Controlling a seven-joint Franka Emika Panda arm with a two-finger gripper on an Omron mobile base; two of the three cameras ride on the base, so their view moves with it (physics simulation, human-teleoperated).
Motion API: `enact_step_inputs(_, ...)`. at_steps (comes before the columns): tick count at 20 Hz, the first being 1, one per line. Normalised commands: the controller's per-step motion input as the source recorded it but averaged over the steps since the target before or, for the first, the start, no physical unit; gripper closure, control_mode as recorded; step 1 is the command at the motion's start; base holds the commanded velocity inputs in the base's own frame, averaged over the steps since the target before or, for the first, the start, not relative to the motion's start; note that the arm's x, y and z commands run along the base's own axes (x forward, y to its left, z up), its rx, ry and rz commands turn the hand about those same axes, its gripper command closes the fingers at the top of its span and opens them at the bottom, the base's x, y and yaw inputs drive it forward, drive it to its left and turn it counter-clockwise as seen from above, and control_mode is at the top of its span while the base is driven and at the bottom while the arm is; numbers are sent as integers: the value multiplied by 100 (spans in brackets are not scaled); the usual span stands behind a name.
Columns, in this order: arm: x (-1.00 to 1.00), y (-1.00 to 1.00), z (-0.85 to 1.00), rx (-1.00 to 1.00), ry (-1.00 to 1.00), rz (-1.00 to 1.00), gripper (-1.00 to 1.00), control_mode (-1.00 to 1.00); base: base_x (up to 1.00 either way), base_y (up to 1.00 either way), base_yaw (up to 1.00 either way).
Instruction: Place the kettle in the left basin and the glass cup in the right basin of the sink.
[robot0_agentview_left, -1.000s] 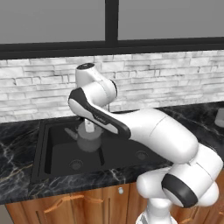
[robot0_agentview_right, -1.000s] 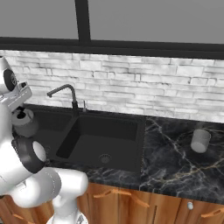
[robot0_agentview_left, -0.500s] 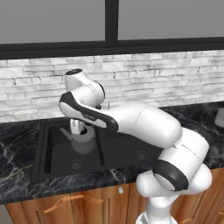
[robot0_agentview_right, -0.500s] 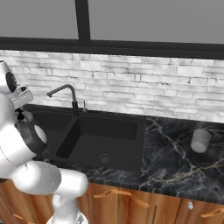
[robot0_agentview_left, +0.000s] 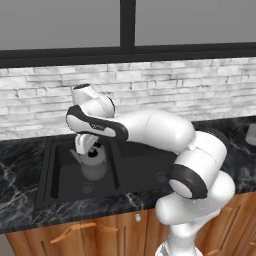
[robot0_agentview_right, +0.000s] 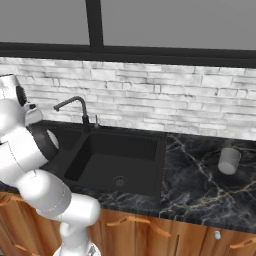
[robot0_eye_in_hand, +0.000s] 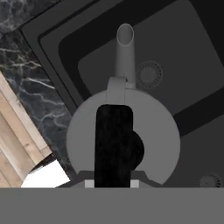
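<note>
The silver-grey kettle (robot0_agentview_left: 93, 164) hangs by its black handle (robot0_eye_in_hand: 113, 144) from my gripper (robot0_agentview_left: 91, 150), which is shut on that handle. It is upright above the left basin (robot0_agentview_left: 67, 175) of the black sink (robot0_agentview_left: 45, 172), clear of the floor and its drain (robot0_agentview_left: 87, 188). In the hand view the kettle (robot0_eye_in_hand: 153, 131) is seen from above, its spout (robot0_eye_in_hand: 124, 48) pointing away beside a drain (robot0_eye_in_hand: 149, 73). The glass cup (robot0_agentview_right: 229, 160) stands on the counter far to the right of the right basin (robot0_agentview_right: 130, 167), and shows at the picture's edge (robot0_agentview_left: 251, 134) in the left base view.
A dark curved faucet (robot0_agentview_right: 75, 106) rises behind the sink's divider. Black marble counter (robot0_agentview_right: 195, 185) runs around the sink, with a white brick wall behind and wooden cabinet fronts (robot0_agentview_left: 100, 232) below. My arm arches over the left basin.
The arm has swung left and down, carrying the kettle lower into the left basin. The glass cup has stayed put.
</note>
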Motion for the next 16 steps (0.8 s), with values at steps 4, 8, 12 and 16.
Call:
enact_step_inputs(4,17,12,-25,0,0,-4,100,-100,0,0,0)
enact_step_inputs(8,13,15,-25,0,-8,-4,100,-100,0,0,0)
enact_step_inputs(12,19,10,-29,0,-4,-6,100,-100,0,0,0)
enact_step_inputs(16,17,5,-28,0,0,-6,100,-100,0,0,0)
